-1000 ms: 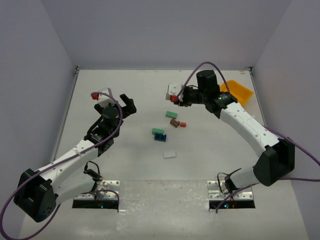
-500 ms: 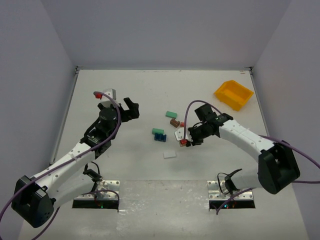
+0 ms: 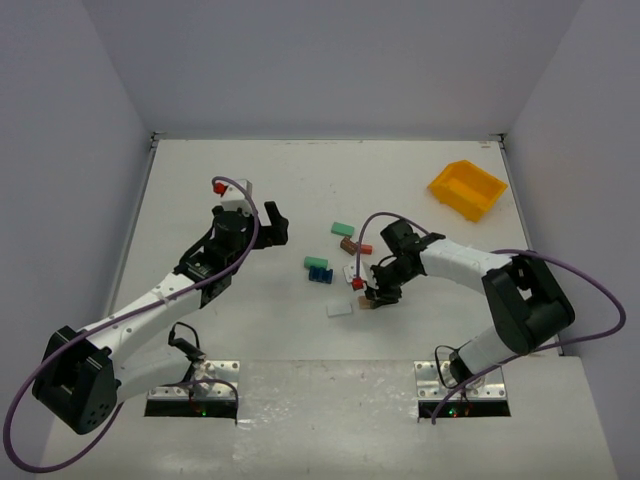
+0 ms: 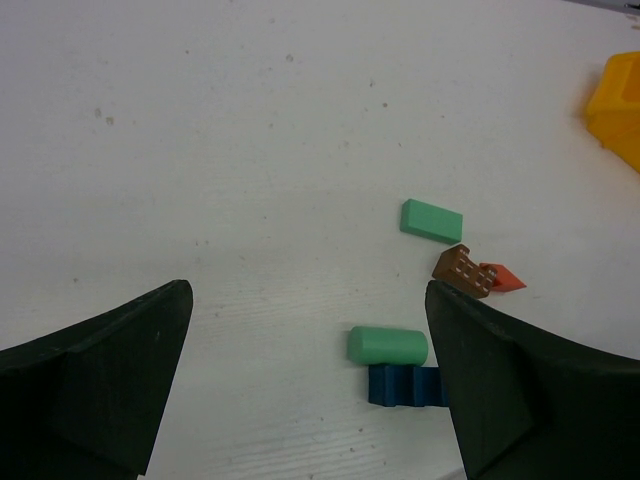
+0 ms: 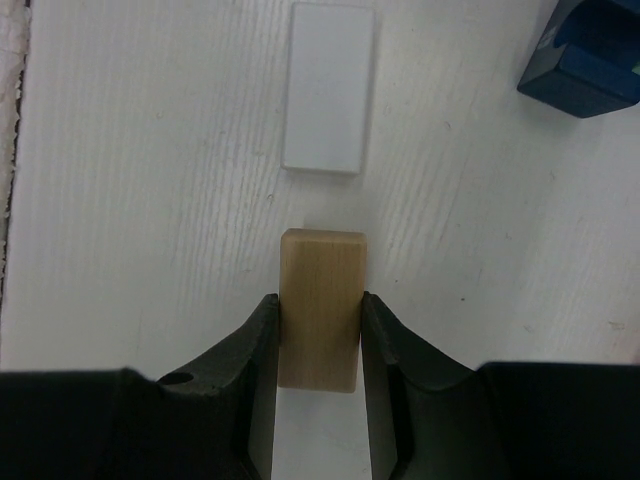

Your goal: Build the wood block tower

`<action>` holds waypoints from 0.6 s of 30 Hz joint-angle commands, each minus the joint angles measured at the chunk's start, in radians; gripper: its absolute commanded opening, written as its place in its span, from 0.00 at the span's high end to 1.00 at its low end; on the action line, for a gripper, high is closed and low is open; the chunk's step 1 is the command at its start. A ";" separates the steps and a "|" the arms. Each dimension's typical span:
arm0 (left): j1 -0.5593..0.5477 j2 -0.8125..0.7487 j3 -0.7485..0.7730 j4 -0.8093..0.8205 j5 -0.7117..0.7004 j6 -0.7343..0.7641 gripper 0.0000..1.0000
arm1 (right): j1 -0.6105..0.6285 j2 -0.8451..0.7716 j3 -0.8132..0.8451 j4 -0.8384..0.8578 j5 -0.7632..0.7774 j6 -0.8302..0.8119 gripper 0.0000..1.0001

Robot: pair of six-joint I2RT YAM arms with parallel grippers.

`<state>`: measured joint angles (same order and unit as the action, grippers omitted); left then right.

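Tan block (image 5: 321, 300) clamped in right gripper (image 5: 320, 305), just right of white plank (image 5: 328, 88) near table (image 3: 250, 180) centre.
Left gripper (image 4: 308, 295) wide open, empty. Lower squarely, align long edges with plank, release once seated.

The right edge of the left wrist view cut off the yellow plastic bin (image 4: 622, 105), and a black finger (image 4: 520, 390) hid part of the dark blue notched wooden block (image 4: 398, 386). The right wrist view's corner also cut this block (image 5: 585, 70).
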<state>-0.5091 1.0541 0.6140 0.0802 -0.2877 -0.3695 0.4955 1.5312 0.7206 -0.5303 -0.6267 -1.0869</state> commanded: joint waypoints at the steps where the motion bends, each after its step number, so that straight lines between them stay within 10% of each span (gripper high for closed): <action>1: 0.003 -0.011 0.035 0.033 0.002 0.020 0.00 | 0.028 0.019 0.029 0.086 0.015 0.070 0.90; 18: 0.001 -0.026 0.027 0.033 0.010 0.027 0.00 | 0.072 0.049 -0.003 0.130 0.042 0.083 0.86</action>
<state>-0.5091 1.0536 0.6140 0.0784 -0.2843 -0.3524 0.5593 1.5700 0.7166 -0.4184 -0.5742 -1.0090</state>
